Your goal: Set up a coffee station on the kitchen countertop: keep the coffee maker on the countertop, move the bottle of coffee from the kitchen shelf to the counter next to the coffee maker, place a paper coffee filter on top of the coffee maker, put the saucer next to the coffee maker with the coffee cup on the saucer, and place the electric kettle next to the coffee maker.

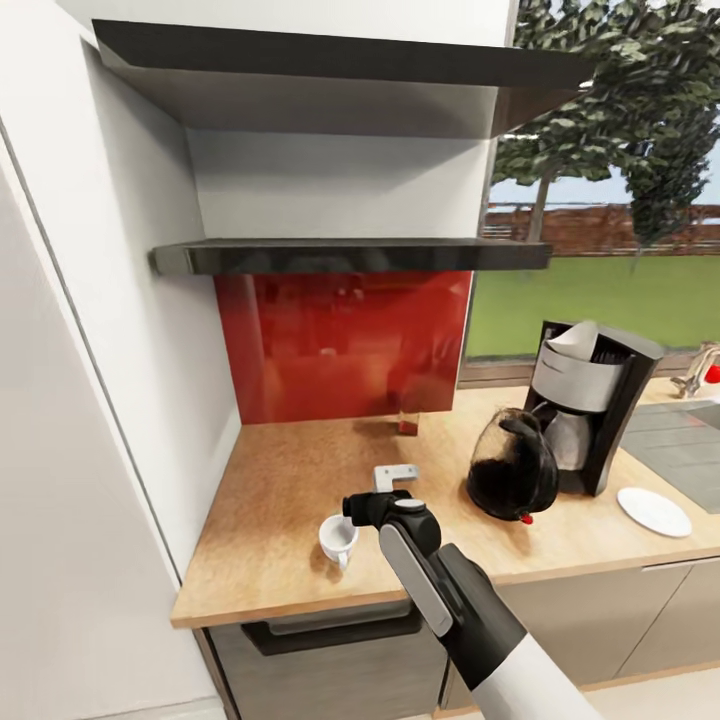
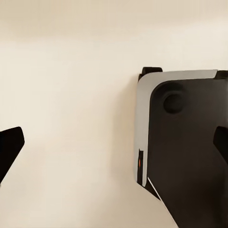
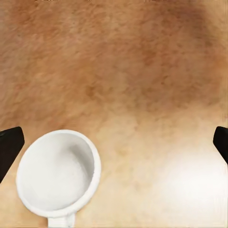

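Note:
The black and silver coffee maker (image 1: pixel 592 405) stands on the wooden countertop (image 1: pixel 290 470) at the right, with a white paper filter (image 1: pixel 577 341) on its top. Against its left side leans a dark round bottle of coffee (image 1: pixel 512 468), red cap down. A white saucer (image 1: pixel 654 511) lies bare in front of the maker. The white coffee cup (image 1: pixel 338 540) (image 3: pixel 59 172) stands near the counter's front edge, handle toward me. My right gripper (image 1: pixel 372 508) (image 3: pixel 114 142) hovers open just right of the cup, not touching it. My left gripper (image 2: pixel 114 147) is open over a cream surface, holding nothing.
Two dark wall shelves (image 1: pixel 350 255) hang above a red backsplash (image 1: pixel 340 345). A small reddish glass item (image 1: pixel 408 421) stands at the back wall. A grey bracket-like piece (image 1: pixel 395 474) shows behind my wrist. A sink (image 1: pixel 680 440) and faucet (image 1: pixel 694 375) lie far right.

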Controlling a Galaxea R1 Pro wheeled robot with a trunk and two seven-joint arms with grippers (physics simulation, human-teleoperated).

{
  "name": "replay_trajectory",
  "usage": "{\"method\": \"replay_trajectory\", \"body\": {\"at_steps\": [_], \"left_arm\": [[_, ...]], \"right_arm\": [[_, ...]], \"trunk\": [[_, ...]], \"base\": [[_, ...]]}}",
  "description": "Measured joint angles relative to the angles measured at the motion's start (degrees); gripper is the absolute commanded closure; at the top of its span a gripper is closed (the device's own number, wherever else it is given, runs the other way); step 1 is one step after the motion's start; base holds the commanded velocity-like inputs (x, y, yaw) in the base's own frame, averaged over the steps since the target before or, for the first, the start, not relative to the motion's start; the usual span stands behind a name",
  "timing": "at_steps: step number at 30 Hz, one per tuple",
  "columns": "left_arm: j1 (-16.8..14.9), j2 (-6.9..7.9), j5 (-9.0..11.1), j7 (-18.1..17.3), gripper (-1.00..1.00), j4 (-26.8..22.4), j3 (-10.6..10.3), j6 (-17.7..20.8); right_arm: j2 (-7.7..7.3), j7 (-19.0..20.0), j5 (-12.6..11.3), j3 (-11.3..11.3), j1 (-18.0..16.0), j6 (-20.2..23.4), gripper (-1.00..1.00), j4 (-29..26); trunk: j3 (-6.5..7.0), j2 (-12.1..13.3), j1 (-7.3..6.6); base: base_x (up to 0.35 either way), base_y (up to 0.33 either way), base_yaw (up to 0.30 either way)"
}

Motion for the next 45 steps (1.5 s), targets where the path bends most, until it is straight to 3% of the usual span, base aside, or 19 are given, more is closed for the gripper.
{"method": "replay_trajectory", "body": {"at_steps": [15, 41, 45], "left_arm": [[0.0, 0.00, 0.0, 0.0, -1.00, 0.0, 0.0, 0.1], [0.0, 0.00, 0.0, 0.0, -1.00, 0.2, 0.1, 0.1], [0.0, 0.00, 0.0, 0.0, -1.00, 0.2, 0.1, 0.1]], "right_arm": [[0.05, 0.0, 0.0, 0.1, 0.0, 0.0, -1.00, 1.6], [0.48, 0.1, -0.1, 0.4, 0.0, -0.2, -1.00, 8.0], [0.47, 3.4, 0.0, 0.4, 0.1, -0.2, -1.00, 9.1]], "trunk": [[0.00, 0.0, 0.01], [0.00, 0.0, 0.02], [0.00, 0.0, 0.02]], "base": [[0.161, 0.000, 0.000], [0.005, 0.000, 0.000], [0.000, 0.000, 0.000]]}}
